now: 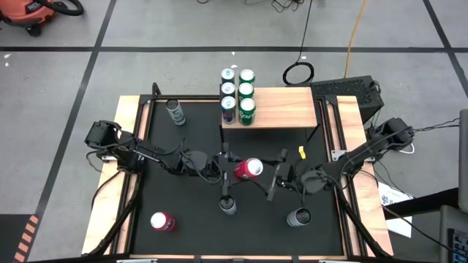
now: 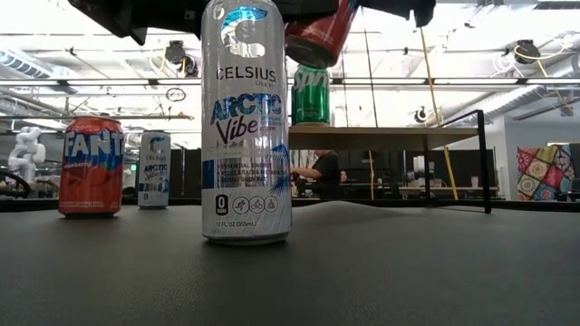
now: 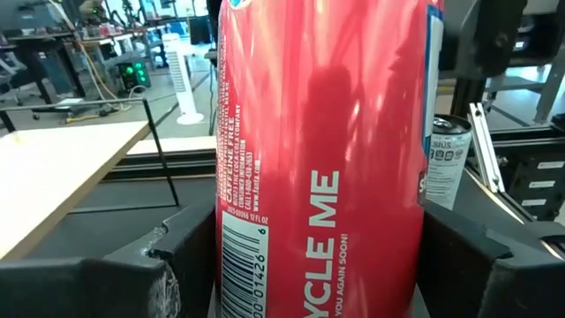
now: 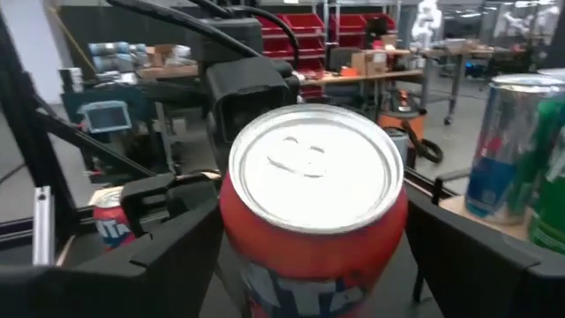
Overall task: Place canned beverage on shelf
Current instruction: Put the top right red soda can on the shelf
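Note:
A red can (image 1: 247, 169) hangs tilted in the air over the middle of the black table, its silver top toward the table's right. My left gripper (image 1: 232, 170) is shut on it. My right gripper (image 1: 266, 174) is open, with one finger on either side of the can's top end (image 4: 311, 168). The shelf (image 1: 281, 108) is a light-wood board at the far middle-right. Several cans (image 1: 238, 93) stand at its left end. In the low view the red can (image 2: 317, 32) shows high up, in front of the shelf (image 2: 390, 132). My left gripper pinches the red can's side wall (image 3: 265, 238) between its two fingers (image 3: 168, 265), coming level from the table's left, with the fingers across the can. The can is lifted clear of the table and tilted. My right gripper's fingers (image 4: 190, 234) lie close along both sides of the can's top end, coming from the table's right. I cannot tell whether they touch it.
A silver Celsius can (image 1: 228, 207) stands near the front middle and another silver can (image 1: 298, 217) at the front right. A red Fanta can (image 1: 161, 221) stands at the front left and a silver can (image 1: 175, 111) at the far left. Wooden rails (image 1: 126, 146) run along both table sides.

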`<state>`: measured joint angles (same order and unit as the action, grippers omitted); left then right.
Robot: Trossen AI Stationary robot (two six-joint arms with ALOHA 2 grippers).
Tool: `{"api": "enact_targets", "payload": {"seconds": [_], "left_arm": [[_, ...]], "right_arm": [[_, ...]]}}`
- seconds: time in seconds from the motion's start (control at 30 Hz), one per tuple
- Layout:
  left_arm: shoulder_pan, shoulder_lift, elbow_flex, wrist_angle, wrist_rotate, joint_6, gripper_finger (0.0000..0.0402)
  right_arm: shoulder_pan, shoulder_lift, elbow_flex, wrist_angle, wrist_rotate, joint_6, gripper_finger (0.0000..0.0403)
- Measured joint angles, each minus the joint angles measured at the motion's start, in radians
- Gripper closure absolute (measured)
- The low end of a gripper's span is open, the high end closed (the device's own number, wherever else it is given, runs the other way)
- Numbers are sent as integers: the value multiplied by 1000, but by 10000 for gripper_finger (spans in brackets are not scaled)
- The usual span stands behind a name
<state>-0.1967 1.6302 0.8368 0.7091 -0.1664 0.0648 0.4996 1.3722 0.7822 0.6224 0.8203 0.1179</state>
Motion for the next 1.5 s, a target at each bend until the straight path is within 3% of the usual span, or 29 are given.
{"api": "enact_targets", "payload": {"seconds": [0.23, 0.53, 0.67, 0.87, 1.0, 1.13, 1.27, 1.5], "left_arm": [[0, 0, -1, 1, 1, 1, 116], [1, -1, -1, 0, 26, 1, 116], [0, -1, -1, -5, 23, -4, 116], [0, -2, 1, -26, 1, 3, 112], [4, -19, 4, -74, -86, 35, 84], [38, -48, 2, -168, -154, 43, 50], [77, -79, 1, -258, -158, 20, 32], [151, -86, 0, -349, -164, 18, 28]], "right_arm": [[-26, -2, 0, 8, -55, -15, 101], [-47, -1, 0, 8, -81, -14, 81], [-47, -1, 0, 7, -80, -21, 109], [-50, -17, 0, -25, -76, -43, 130], [-68, -65, 0, -112, -71, -46, 124], [-133, -175, -2, -258, -1, -31, 126], [-220, -278, -2, -407, -14, -14, 127], [-478, -422, 63, -622, -123, -87, 127]]}}
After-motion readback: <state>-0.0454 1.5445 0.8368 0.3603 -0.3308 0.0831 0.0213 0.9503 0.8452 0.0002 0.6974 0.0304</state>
